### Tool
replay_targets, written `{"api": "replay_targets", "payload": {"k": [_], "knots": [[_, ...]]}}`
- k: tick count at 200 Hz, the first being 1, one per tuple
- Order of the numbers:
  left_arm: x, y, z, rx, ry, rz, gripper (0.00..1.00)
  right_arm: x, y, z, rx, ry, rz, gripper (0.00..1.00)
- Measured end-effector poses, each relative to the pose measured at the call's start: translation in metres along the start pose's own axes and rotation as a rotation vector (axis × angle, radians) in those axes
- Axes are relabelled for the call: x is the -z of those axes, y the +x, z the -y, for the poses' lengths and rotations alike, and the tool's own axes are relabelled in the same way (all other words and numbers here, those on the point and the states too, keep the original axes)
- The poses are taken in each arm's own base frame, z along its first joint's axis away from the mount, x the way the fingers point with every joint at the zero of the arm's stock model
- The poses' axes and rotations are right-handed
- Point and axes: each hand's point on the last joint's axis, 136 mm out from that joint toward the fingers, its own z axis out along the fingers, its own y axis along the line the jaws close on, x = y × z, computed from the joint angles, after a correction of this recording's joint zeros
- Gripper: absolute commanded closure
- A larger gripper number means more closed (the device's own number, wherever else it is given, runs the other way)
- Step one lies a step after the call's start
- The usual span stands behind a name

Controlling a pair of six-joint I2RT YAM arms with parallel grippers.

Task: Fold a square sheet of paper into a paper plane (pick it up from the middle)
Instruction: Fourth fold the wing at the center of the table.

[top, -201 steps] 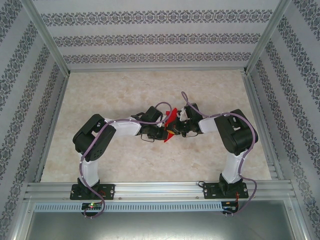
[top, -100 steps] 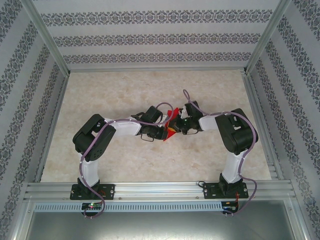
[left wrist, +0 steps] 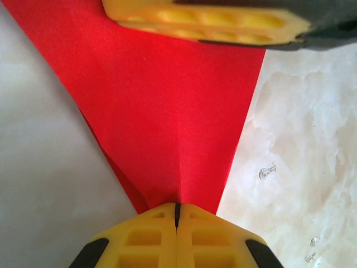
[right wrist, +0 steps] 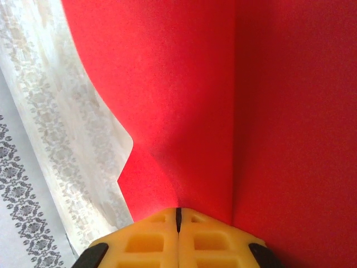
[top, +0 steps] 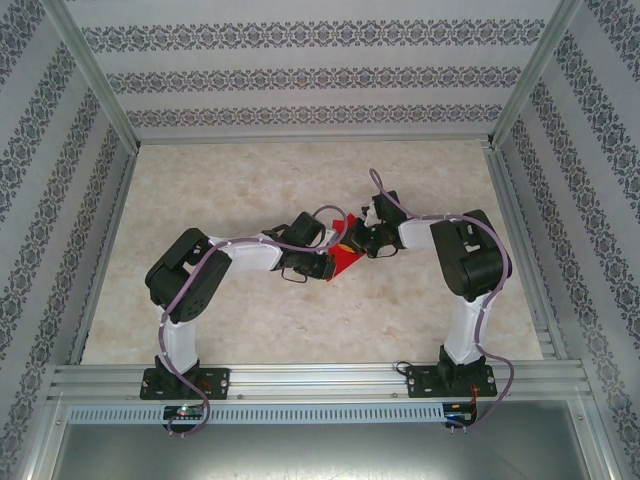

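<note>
Paper (left wrist: 167, 111) is pinched tight in our left gripper (left wrist: 177, 207) and our right gripper (right wrist: 178, 212). If we pull apart, it may rip between the fingers (left wrist: 148, 231).

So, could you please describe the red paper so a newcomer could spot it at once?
Look at the middle of the marble table. There the left gripper and right gripper are both shut on the folded paper, the one bright red thing, unlike the black-and-yellow grippers and pale stone.
</note>
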Motion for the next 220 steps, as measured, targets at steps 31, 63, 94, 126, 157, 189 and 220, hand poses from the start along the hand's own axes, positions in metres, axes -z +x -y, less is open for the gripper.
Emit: {"api": "replay_targets", "payload": {"k": [31, 63, 94, 126, 157, 189, 220], "knots": [[0.000, 0.001, 0.000, -0.008, 0.000, -0.001, 0.96, 0.003, -0.014, 0.001, -0.006, 0.007, 0.023, 0.94], [-0.001, 0.001, 0.000, -0.011, 0.002, 0.000, 0.96, 0.005, -0.031, 0.003, -0.006, 0.020, 0.055, 0.94], [-0.001, 0.003, -0.001, -0.012, 0.004, 0.000, 0.96, 0.004, -0.035, 0.002, -0.013, 0.023, 0.039, 0.94], [-0.002, 0.003, -0.002, -0.019, 0.005, 0.003, 0.96, 0.002, -0.039, 0.000, -0.007, 0.032, 0.027, 0.94], [-0.002, 0.004, -0.002, -0.030, 0.006, 0.006, 0.96, 0.004, -0.054, 0.001, -0.006, 0.039, 0.051, 0.94], [-0.002, 0.003, -0.001, -0.036, 0.007, 0.007, 0.97, 0.009, -0.076, 0.003, -0.002, 0.052, 0.091, 0.94], [-0.002, 0.004, -0.001, -0.036, 0.014, 0.006, 0.96, 0.011, -0.097, 0.004, 0.007, 0.070, 0.129, 0.93]]}}
